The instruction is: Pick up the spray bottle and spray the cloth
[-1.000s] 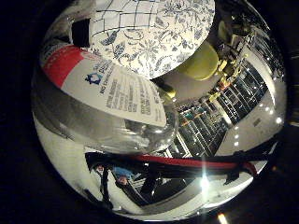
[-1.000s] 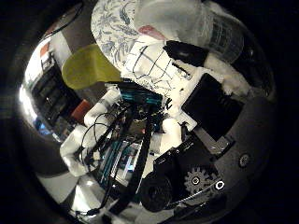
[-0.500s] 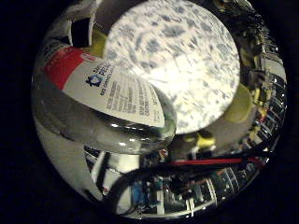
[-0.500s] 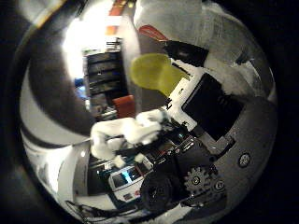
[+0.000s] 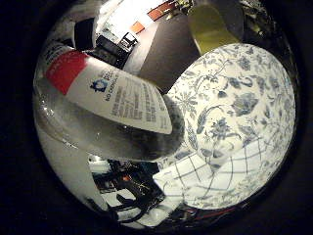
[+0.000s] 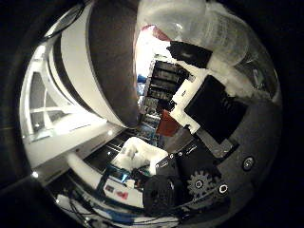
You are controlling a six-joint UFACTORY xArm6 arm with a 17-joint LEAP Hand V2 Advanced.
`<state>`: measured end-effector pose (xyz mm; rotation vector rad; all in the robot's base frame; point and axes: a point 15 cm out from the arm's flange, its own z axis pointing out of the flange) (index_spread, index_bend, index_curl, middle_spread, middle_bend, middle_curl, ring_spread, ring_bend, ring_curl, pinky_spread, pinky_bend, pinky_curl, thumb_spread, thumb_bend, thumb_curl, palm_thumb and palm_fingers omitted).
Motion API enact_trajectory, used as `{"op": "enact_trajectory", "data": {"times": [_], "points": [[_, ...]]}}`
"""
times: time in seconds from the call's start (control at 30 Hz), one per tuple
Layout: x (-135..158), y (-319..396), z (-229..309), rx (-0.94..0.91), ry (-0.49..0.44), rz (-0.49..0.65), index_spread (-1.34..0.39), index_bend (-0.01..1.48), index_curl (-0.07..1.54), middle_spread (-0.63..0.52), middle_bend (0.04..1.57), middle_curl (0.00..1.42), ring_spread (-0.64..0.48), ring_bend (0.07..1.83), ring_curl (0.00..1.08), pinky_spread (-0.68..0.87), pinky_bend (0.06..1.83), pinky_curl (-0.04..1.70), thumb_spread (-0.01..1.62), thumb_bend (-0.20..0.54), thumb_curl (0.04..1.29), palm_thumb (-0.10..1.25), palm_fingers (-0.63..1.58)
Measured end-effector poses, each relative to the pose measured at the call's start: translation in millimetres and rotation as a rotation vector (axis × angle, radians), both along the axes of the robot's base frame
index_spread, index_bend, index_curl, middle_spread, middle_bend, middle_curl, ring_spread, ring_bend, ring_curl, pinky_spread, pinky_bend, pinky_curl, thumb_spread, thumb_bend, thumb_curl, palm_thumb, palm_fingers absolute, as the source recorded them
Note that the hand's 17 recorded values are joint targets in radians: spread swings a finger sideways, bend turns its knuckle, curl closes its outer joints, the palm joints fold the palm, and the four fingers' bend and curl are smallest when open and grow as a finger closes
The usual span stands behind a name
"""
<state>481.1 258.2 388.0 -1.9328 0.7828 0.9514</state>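
Observation:
A clear spray bottle [image 5: 112,98] with a white label and a red band lies close across my palm and fills much of the little finger side view. In the thumb side view my hand [image 6: 209,104], with its white and black fingers [image 6: 190,53], is curled round the bottle's clear body [image 6: 213,26]. The cloth [image 5: 239,117], white with a dark check, lies spread on the white, blue-flowered tabletop [image 5: 164,51] just past the bottle's base.
A yellow-green chair stands on the floor beyond the table's far edge. Shelving and room clutter [image 6: 159,92] show beyond the round table's edge [image 6: 111,71]. The arm's geared parts [image 6: 197,183] sit near the palm.
The whole picture has swung round in both views, so the hand has turned with the bottle still held. The cloth now shows beside the bottle's base instead of behind it.

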Motion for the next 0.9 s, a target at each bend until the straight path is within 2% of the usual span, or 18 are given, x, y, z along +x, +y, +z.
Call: {"op": "enact_trajectory", "data": {"times": [0.2,0.5,0.7,0.9], "points": [[9.4,21.4,-51.5,0.045,0.066,0.032,-0.16,1.18,0.61,-0.08,1.29,0.54,-0.15,1.42,0.54,-0.24,1.03,1.12,1.16,-0.009,0.68,1.06,1.24],[31.2,60.8,-101.2,0.017,0.032,0.025,-0.16,1.18,0.62,-0.08,1.3,0.54,-0.15,1.43,0.54,-0.24,1.03,1.12,1.13,-0.011,0.7,1.04,1.24],[25.3,81.6,-116.6,0.008,0.041,0.059,-0.16,1.18,0.62,-0.08,1.3,0.55,-0.14,1.43,0.54,-0.24,1.03,1.11,1.12,-0.013,0.7,1.03,1.24],[35.0,85.8,-145.3,-0.018,0.052,0.025,-0.15,1.19,0.62,-0.07,1.31,0.55,-0.14,1.43,0.54,-0.23,1.02,1.1,1.1,-0.013,0.7,1.01,1.24]]}}
